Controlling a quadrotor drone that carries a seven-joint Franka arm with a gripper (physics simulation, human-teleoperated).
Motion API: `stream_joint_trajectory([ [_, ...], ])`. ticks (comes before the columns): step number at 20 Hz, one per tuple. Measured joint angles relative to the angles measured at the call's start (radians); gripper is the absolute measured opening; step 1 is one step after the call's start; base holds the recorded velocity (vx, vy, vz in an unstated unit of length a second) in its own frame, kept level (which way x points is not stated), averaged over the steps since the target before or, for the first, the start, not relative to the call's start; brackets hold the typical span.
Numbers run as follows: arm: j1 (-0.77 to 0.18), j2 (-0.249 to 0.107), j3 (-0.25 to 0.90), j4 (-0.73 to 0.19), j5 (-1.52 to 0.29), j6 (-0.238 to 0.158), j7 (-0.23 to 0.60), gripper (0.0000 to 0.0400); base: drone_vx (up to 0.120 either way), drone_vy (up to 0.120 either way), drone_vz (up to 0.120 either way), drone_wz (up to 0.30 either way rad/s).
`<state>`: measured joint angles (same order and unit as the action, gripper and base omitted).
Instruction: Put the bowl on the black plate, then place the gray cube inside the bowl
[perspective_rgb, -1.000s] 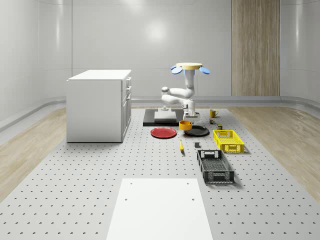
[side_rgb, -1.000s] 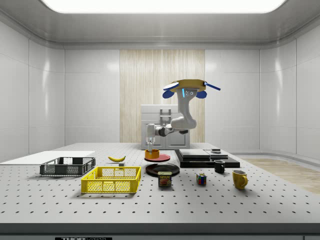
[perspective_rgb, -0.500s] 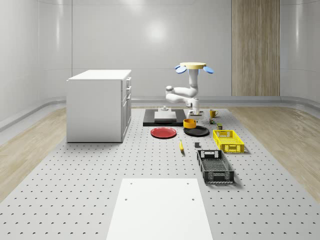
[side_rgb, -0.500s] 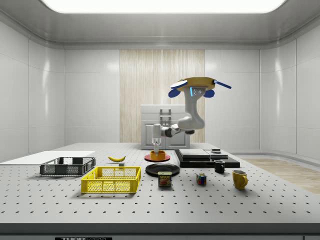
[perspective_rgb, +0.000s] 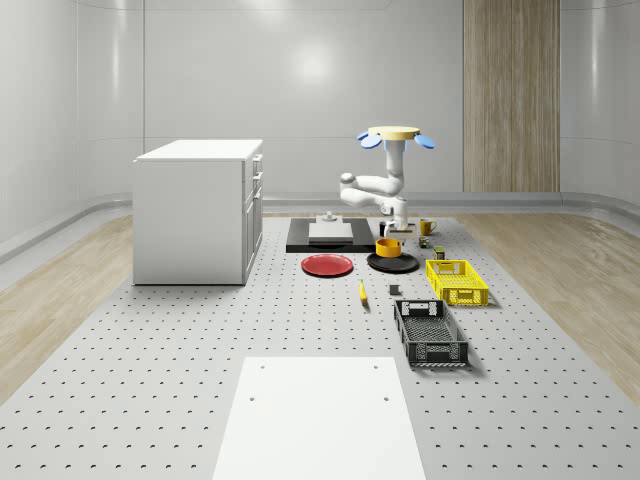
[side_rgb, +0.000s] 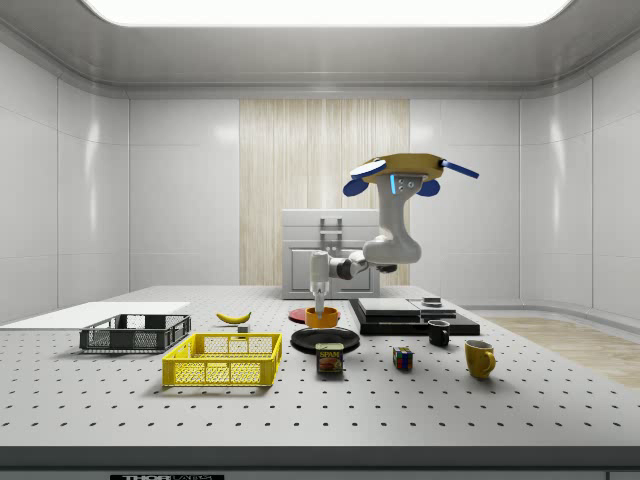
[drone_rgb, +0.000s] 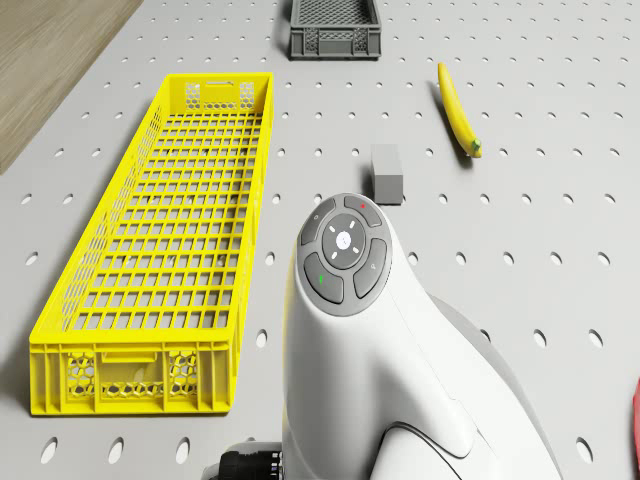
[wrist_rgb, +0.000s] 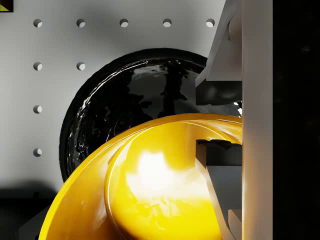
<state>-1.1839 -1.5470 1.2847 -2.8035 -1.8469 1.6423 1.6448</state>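
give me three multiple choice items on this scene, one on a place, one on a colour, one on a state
1. Where is the bowl?
A. in the yellow crate
B. over the black plate, held up
C. on the cabinet

2. What colour is the plate beside the black one?
A. red
B. green
C. white

3. What is the tool doing?
A. hanging open and empty
B. gripping the bowl's rim
C. holding the banana

Answers:
1 B, the side view shows the bowl just above the plate.
2 A, seen in the whole-scene view.
3 B, the wrist view shows a finger inside the rim.
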Motion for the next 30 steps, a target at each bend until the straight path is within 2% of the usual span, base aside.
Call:
stream_joint_trajectory([
  [4, 0.000, -0.001, 0.000, 0.000, 0.000, 0.001, 0.000, 0.0100, 0.000, 0.040, -0.020, 0.000],
  [8, 0.000, -0.001, 0.000, 0.000, 0.001, 0.001, 0.000, 0.0100, 0.000, 0.000, -0.110, 0.000],
  [18, -0.034, 0.004, -0.062, 0.017, -0.059, 0.021, 0.024, 0.0100, 0.000, 0.000, 0.000, 0.000],
  [21, -0.045, 0.008, -0.067, 0.018, -0.065, 0.019, 0.035, 0.0246, 0.000, 0.000, 0.000, 0.000],
  [23, -0.049, 0.010, -0.065, 0.017, -0.063, 0.017, 0.039, 0.0306, 0.000, 0.000, 0.100, 0.000],
  [26, -0.052, 0.012, -0.062, 0.016, -0.062, 0.014, 0.043, 0.0356, 0.093, -0.093, 0.053, 0.000],
  [30, -0.053, 0.013, -0.061, 0.015, -0.061, 0.012, 0.045, 0.0384, 0.120, -0.120, 0.000, 0.000],
])
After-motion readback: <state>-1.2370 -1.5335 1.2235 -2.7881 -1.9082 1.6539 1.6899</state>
